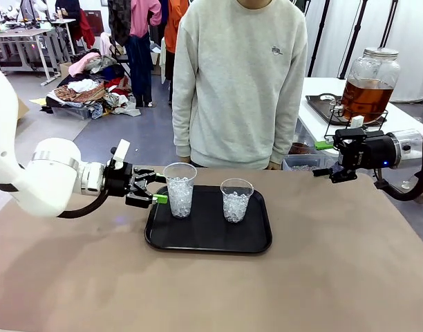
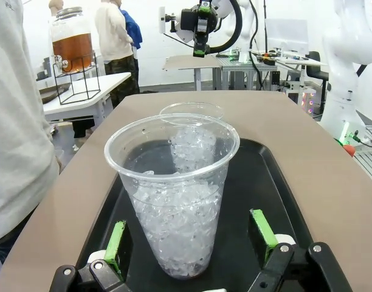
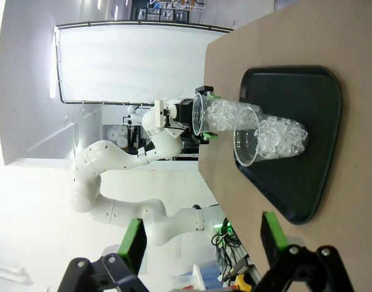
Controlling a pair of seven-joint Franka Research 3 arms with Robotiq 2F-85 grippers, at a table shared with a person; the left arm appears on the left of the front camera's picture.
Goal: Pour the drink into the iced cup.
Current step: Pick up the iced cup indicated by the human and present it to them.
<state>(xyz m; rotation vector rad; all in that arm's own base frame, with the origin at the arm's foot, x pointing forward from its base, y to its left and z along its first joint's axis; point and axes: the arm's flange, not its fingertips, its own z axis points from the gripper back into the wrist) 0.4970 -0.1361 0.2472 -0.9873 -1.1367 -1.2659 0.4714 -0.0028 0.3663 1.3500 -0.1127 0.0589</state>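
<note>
1. The brown table (image 1: 336,277) is being shared with a person (image 1: 239,83), who is standing at its far edge.
2. The drink (image 1: 363,100) is being stored in a large glass jar (image 1: 372,66) on a wire stand (image 1: 334,121). The stand is on a white side table (image 1: 315,128) beyond the far right corner, well apart from both cups.
3. A black tray (image 1: 208,245) is being used near the middle of the table to carry two clear cups of ice, both upright.
4. The right gripper (image 1: 323,159) is being held above the table's right edge with its jaws spread and nothing between them.
5. The left gripper (image 1: 158,188) is being presented to the left cup (image 1: 180,190) with its jaws spread wide. In the left wrist view the green pads (image 2: 116,243) are lying either side of the cup's lower wall, apparently not touching it.
6. The right cup (image 1: 236,200) is being left untouched just beside the left one.
7. The step in hand is judged to be the grasp of the left cup. The thin plastic is likely to buckle, so the jaws are best closed gently and evenly. The cup should be centred between the pads and kept upright, so that no ice is being tipped out and the neighbouring cup is not being knocked.
</note>
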